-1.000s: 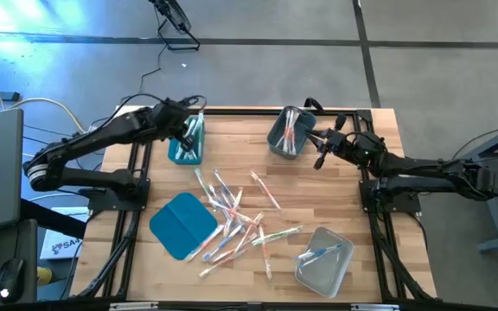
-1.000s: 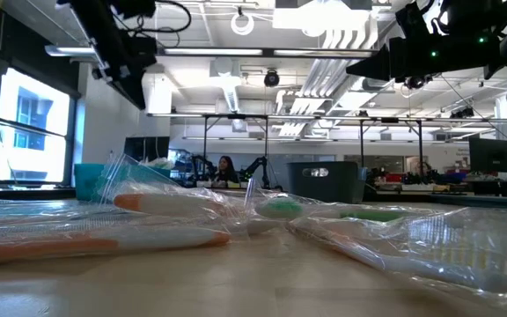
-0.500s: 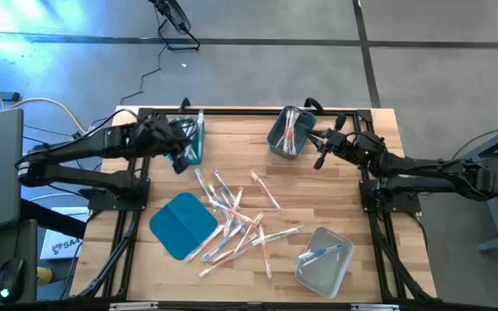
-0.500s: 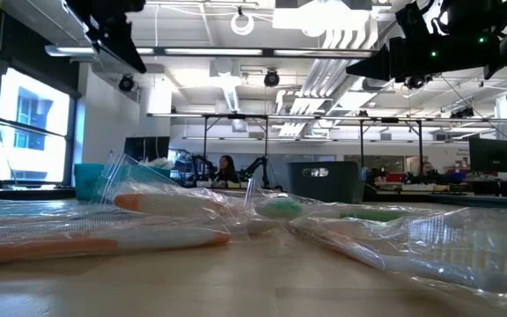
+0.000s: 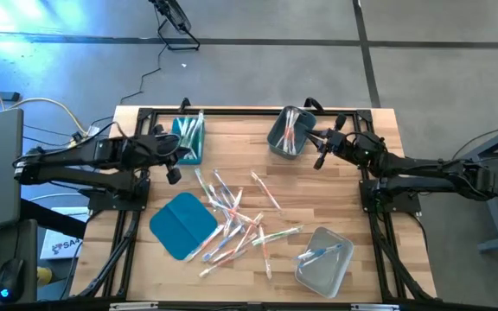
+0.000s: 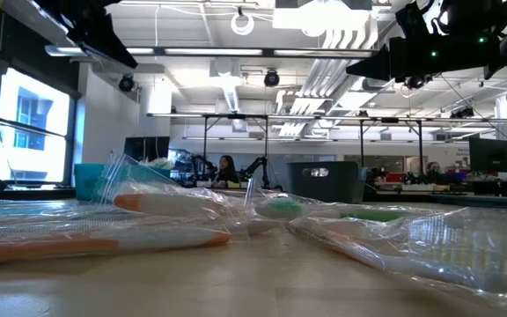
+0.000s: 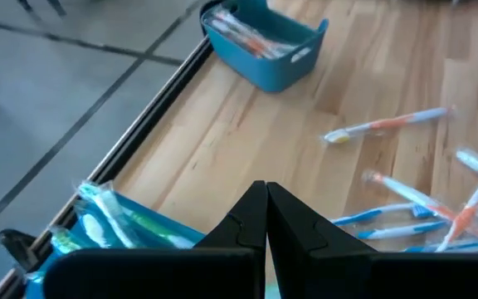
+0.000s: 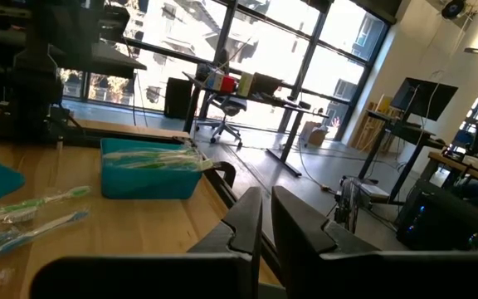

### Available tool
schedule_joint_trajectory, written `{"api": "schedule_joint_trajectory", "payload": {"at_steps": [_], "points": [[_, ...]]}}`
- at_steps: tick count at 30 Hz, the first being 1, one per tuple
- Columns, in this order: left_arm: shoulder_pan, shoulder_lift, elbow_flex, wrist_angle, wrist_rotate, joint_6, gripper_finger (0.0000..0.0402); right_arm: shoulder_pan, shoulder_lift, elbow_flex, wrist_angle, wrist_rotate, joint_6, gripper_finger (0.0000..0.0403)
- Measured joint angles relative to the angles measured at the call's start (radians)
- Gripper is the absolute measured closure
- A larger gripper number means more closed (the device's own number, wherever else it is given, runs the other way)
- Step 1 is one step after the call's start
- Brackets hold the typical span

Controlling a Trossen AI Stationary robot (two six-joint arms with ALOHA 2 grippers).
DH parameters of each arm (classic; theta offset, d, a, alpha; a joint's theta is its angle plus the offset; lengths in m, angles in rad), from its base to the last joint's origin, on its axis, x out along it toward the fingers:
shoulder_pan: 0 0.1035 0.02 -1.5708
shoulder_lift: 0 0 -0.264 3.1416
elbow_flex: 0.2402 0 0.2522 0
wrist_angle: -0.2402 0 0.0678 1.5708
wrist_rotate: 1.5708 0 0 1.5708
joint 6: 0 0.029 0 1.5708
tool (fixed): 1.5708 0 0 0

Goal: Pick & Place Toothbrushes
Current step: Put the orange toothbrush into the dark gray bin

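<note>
The left gripper (image 5: 173,164) is seen left of centre in the high view, over the counter's (image 5: 344,199) left edge, just below the teal bin (image 5: 188,138). Its fingers (image 7: 260,218) are pressed together in the left wrist view, and nothing is held between them. In that view the teal bin, filled with green toothbrushes, lies just beside the gripper, and the grey bin (image 7: 264,41) stands farther off.

The right gripper (image 5: 321,149) is placed in the upper right of the high view, just beside the grey bin (image 5: 285,131). Its fingers (image 8: 247,220) are nearly closed, with only a narrow gap left, and nothing is gripped.

The toothbrushes (image 5: 232,216) are scattered in a loose pile at the centre of the counter, most in clear wrappers, with green, orange and blue parts. Some are held in the teal bin at upper left, some in the grey bin at upper centre. A clear bin (image 5: 323,259) at lower right holds at least one with blue parts. A flat teal lid (image 5: 182,224) lies at lower left, touching the pile.

In the low view, wrapped toothbrushes (image 6: 174,204) fill the foreground.
</note>
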Motion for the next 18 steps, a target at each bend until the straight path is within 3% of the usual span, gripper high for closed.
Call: {"api": "schedule_joint_trajectory", "payload": {"at_steps": [10,18], "points": [[0.001,-0.259,-0.211,0.169,0.0,0.007,0.0398,0.0,0.0,0.0,0.0,0.0,0.0,0.0379],[0.001,-0.404,-0.292,0.194,0.009,0.036,0.0398,0.0,0.0,0.0,0.0,0.001,0.0,0.0379]]}}
